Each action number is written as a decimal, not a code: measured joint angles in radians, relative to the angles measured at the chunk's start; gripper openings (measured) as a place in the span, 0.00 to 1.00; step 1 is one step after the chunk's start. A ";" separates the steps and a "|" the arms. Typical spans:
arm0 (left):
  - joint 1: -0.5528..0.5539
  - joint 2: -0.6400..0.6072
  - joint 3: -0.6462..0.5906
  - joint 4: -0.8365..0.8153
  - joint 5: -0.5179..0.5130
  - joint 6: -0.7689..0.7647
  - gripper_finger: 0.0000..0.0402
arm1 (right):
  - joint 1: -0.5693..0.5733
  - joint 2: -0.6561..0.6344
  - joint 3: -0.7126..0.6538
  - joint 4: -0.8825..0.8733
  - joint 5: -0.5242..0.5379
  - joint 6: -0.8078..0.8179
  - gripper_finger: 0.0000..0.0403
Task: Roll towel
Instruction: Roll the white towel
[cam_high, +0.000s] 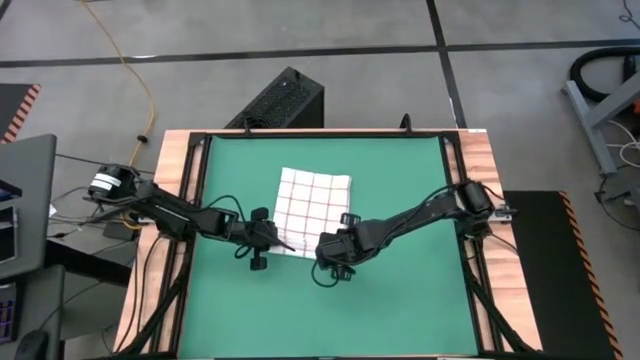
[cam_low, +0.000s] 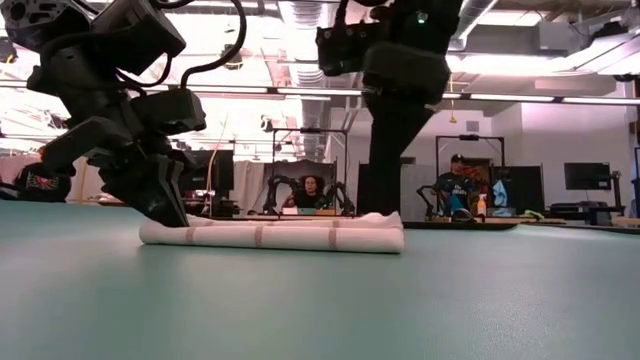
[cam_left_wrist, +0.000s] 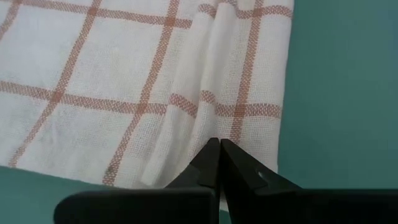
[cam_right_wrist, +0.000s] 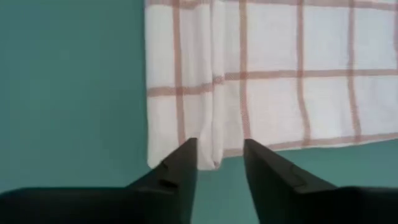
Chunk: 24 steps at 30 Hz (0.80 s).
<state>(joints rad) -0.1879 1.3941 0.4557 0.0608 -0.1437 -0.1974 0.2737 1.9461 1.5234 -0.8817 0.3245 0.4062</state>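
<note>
The towel (cam_high: 311, 210) lies flat on the green mat (cam_high: 400, 310), a little above the middle of it in the high view, white with thin red check lines. Most of the cloth is spread out. Only along its near edge, the edge facing both arms, there is a small fold or beginning of a roll; in the low view this edge looks like a low, rounded ridge (cam_low: 275, 236) resting on the mat. I judge that the rolling has only just started: one narrow turn is made, and almost the whole length of the towel is left to roll.

The left tool (cam_left_wrist: 219, 163) is at the near left corner of the towel. Its two fingers are pressed together with no gap at the tips, and a pleat of the cloth meets them there, so it seems to pinch the edge of the towel. The right tool (cam_right_wrist: 219, 163) is at the near right corner, fingers apart with a clear gap, the folded edge just in front of them; it holds nothing.

The mat covers the desk (cam_high: 488, 160), inside a dark frame. No container is visible on the desk.
</note>
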 joint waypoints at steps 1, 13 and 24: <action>0.000 0.000 0.000 0.000 0.000 0.000 0.00 | 0.000 -0.007 -0.001 -0.003 -0.010 -0.008 0.42; 0.000 0.000 0.000 0.002 0.001 -0.006 0.00 | 0.098 -0.008 -0.094 0.252 -0.039 -0.260 0.54; 0.000 0.000 0.000 0.004 0.006 0.001 0.00 | 0.059 -0.009 -0.200 0.323 0.015 -0.178 0.54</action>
<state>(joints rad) -0.1879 1.3941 0.4553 0.0650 -0.1377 -0.1963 0.3325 1.9373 1.3239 -0.5592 0.3394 0.2287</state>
